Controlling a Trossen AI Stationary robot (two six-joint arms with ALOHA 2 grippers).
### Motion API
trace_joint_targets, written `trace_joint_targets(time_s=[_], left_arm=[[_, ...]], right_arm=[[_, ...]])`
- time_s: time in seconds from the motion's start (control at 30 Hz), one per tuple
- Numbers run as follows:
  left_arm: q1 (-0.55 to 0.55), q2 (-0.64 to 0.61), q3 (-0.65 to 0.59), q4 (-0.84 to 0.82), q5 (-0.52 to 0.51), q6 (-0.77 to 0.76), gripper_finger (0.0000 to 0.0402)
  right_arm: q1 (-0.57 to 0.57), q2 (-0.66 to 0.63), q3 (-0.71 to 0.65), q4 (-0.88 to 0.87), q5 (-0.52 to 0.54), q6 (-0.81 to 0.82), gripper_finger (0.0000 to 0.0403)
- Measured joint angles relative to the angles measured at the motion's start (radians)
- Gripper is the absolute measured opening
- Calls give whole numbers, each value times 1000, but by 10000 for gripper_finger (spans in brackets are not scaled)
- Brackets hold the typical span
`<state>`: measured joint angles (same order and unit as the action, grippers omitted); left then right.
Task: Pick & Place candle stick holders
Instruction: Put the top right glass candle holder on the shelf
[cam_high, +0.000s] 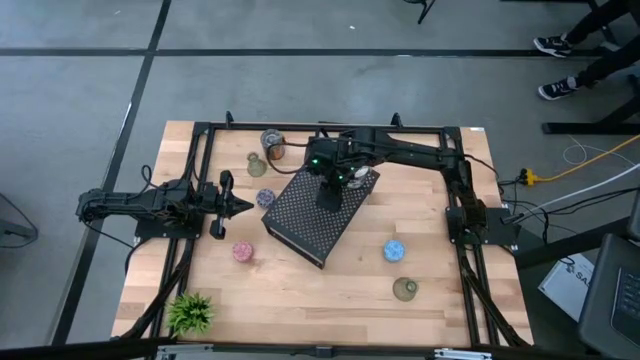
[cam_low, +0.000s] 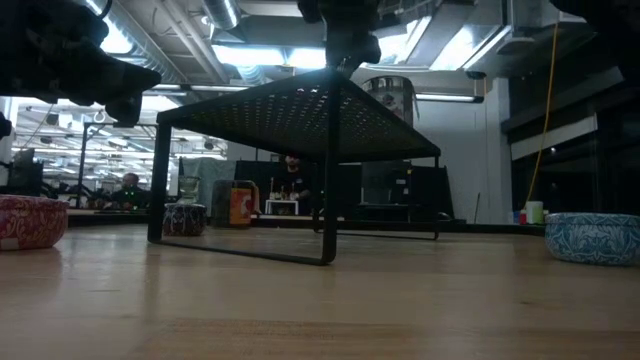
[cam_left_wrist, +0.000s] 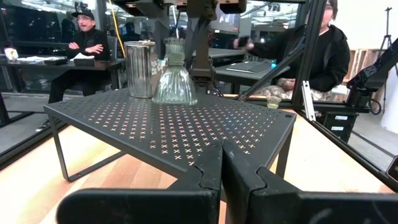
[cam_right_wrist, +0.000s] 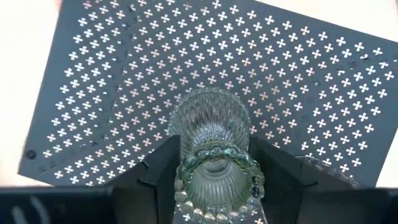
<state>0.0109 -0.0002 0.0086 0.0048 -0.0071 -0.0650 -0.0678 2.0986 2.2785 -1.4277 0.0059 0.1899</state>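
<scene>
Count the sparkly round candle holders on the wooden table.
3: the sparkly pink round holder and the purple one left of the black perforated metal rack, the blue one on its right. The rack could hide more.

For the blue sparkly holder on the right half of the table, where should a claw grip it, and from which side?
Probably from straight above. The blue holder is a low round bowl standing alone on bare wood, so fingers can span its rim or outer wall. The right claw is busy gripping a glass holder over the black shelf.
</scene>
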Motion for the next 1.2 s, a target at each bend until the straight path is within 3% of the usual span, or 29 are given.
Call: trace_joint_targets(time_s=[0.43, 0.67, 1.03, 1.2], left_arm=[[0, 0, 0, 0, 0, 0, 2], [0, 0, 0, 0, 0, 0, 2], [0, 0, 0, 0, 0, 0, 2], [0, 0, 0, 0, 0, 0, 2]], right_arm=[[-11, 0, 0, -3, 17, 0, 172], [-11, 0, 0, -3, 18, 1, 206], [-11, -1, 0, 39, 19, -33, 220], [-11, -1, 0, 44, 20, -49, 254]])
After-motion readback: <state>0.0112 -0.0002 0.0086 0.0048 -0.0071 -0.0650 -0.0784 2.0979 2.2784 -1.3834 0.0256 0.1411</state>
